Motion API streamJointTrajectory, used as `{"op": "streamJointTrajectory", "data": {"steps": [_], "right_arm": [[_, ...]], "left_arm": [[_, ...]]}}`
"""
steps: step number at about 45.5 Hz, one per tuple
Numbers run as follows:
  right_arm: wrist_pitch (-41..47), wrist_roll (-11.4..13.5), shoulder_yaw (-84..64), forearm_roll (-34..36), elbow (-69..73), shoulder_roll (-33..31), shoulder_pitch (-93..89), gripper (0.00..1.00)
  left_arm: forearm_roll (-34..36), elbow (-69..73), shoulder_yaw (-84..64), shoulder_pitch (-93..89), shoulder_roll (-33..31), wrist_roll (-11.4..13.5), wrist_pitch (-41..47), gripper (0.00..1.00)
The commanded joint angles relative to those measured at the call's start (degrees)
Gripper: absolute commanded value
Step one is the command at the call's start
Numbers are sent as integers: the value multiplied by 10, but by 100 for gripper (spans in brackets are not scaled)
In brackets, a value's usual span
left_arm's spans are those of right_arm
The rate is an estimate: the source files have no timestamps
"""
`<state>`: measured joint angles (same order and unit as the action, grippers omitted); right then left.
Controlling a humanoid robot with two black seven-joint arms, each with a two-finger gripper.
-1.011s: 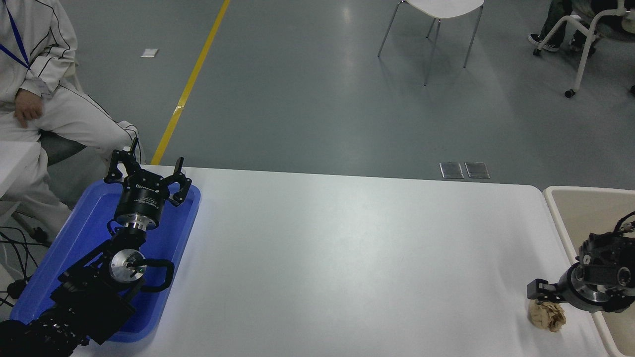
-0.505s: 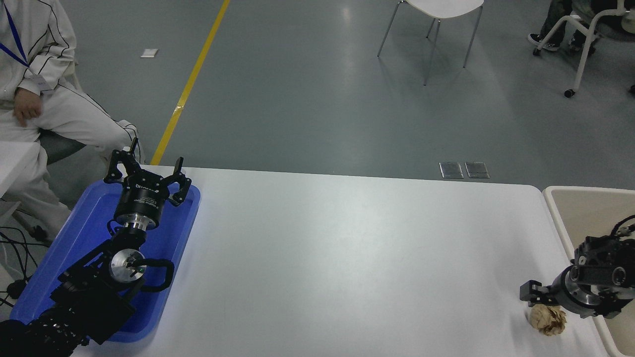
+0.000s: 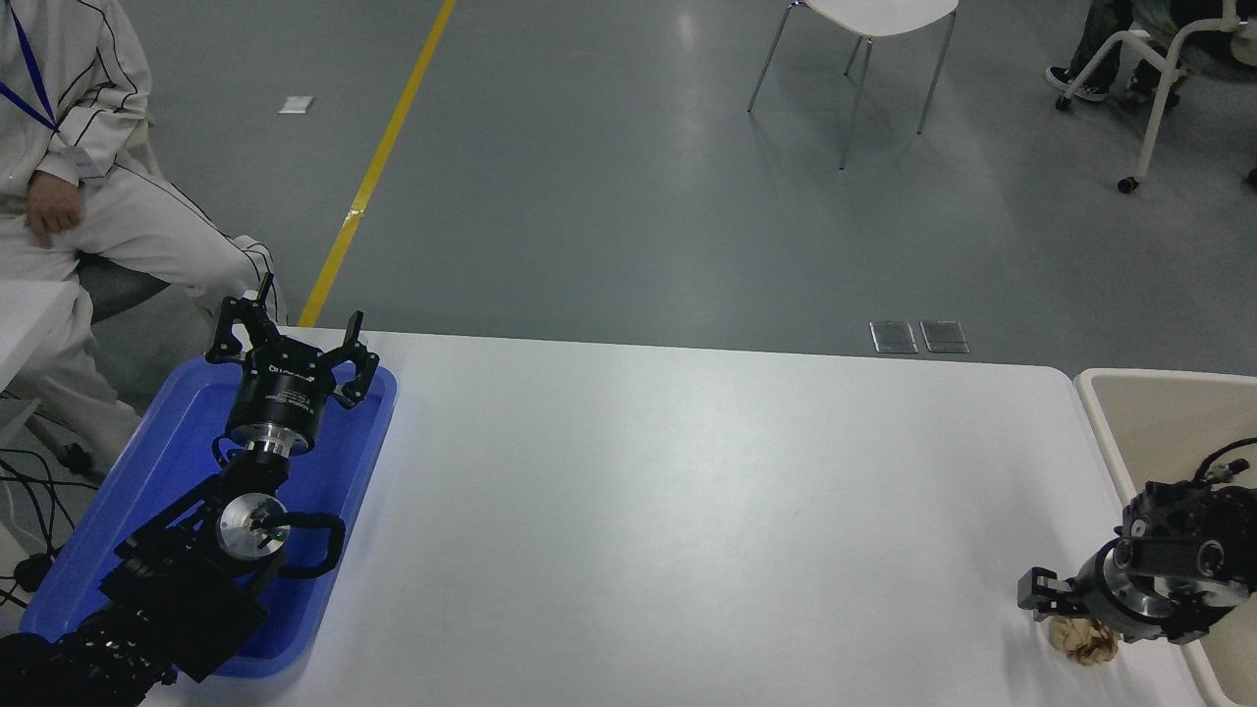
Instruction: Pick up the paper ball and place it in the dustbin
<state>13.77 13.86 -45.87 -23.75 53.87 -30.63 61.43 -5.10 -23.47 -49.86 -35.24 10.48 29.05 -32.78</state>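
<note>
The tan crumpled paper ball [image 3: 1086, 642] lies on the white table [image 3: 687, 491] near its front right corner. My right gripper [image 3: 1068, 613] hangs right over the ball, open, with one finger [image 3: 1037, 592] showing on the ball's left side; the wrist hides the ball's upper right part. The cream dustbin [image 3: 1093, 395] stands just past the table's right edge, right of the gripper. My left gripper [image 3: 293, 336] is parked open over the blue tray at the lower left.
A shallow blue tray [image 3: 128, 511] lies on the table's left end under my left arm. A person in white [image 3: 88, 196] sits beyond the far left corner. Chairs [image 3: 864, 39] stand on the floor behind the table.
My right gripper has moved left and down toward the table's front, closing in over the paper ball. The ball has stayed about where it was. The left arm has not moved.
</note>
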Motion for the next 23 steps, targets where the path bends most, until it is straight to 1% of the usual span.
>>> {"op": "streamJointTrajectory", "data": {"steps": [1,5,8,10,11,23], "right_arm": [[0,0,5,63,0,0,-10,35],[1,0,4,78,1,0,-7,19],[2,0,4,79,1,-1,-5,11],[4,0,4,79,4,-5,-2,2],[5,0,4,79,5,-6,0,0],[9,0,-1,79,58,-55,45,0]], "left_arm": [[0,0,0,0,0,0,0,100],[0,0,0,0,0,0,0,100],[0,0,-1,0,0,0,0,100],[0,0,0,-1,0,0,0,100],[0,0,0,0,0,0,0,100],[0,0,-1,-1,0,0,0,100]]}}
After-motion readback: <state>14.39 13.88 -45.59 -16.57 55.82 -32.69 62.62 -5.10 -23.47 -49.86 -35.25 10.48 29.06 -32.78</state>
